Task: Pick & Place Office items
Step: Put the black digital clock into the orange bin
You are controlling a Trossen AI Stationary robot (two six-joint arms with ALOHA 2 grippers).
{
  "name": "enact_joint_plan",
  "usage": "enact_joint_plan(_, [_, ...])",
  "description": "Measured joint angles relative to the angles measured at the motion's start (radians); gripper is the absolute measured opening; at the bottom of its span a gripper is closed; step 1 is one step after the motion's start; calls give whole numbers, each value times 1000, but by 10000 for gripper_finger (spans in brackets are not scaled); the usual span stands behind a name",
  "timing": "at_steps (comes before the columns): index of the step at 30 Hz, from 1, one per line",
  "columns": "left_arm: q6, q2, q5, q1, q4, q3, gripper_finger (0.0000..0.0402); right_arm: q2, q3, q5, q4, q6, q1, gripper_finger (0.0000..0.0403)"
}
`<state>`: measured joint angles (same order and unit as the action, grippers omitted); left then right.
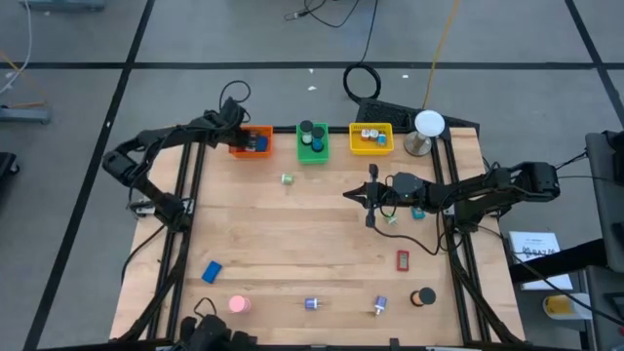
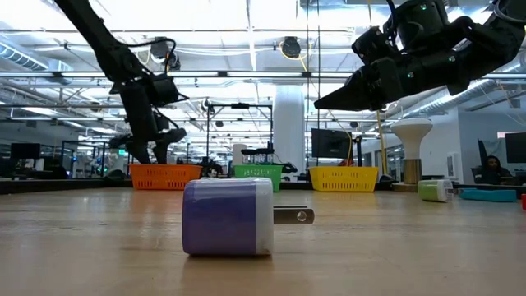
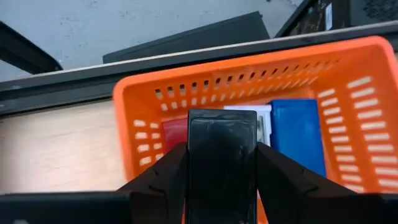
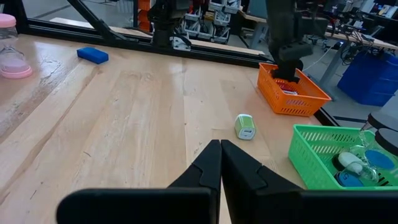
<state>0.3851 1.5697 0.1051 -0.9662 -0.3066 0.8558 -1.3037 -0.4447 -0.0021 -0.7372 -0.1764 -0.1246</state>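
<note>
My left gripper (image 1: 244, 137) hangs over the orange bin (image 3: 348, 74) at the table's far edge, shut on a black eraser-like block (image 3: 222, 162). The bin holds a blue block (image 3: 297, 134), a red piece (image 3: 174, 132) and a white one. My right gripper (image 4: 219, 163) is shut on nothing and hovers above the table's right middle (image 1: 351, 193). A small green plug piece (image 4: 245, 126) lies on the wood ahead of it. Other office items lie along the near edge: a blue block (image 1: 212, 271), a pink round piece (image 1: 239, 304) and a red block (image 1: 403, 260). My left gripper pinches the black block between its two fingers (image 3: 171, 171), one on each long side (image 3: 194, 155). The fingers point down from above. The block is lifted clear, above the orange bin's inside.
A green bin (image 1: 312, 142) and a yellow bin (image 1: 371, 138) stand beside the orange one, and the white-domed stand (image 1: 427, 127) is at the far right corner. A purple plug (image 2: 230, 215), a black round piece (image 1: 423, 296) and a teal piece (image 1: 417, 212) also lie on the wood.
</note>
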Motion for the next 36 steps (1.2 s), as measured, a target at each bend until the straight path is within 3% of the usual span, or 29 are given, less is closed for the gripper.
enact_joint_plan(32, [144,122,80,88,149,0,154,0,0,-3,-23,11,2,4])
enact_joint_plan(36, [145,122,80,92,146,0,174,0,0,-3,-23,11,2,4])
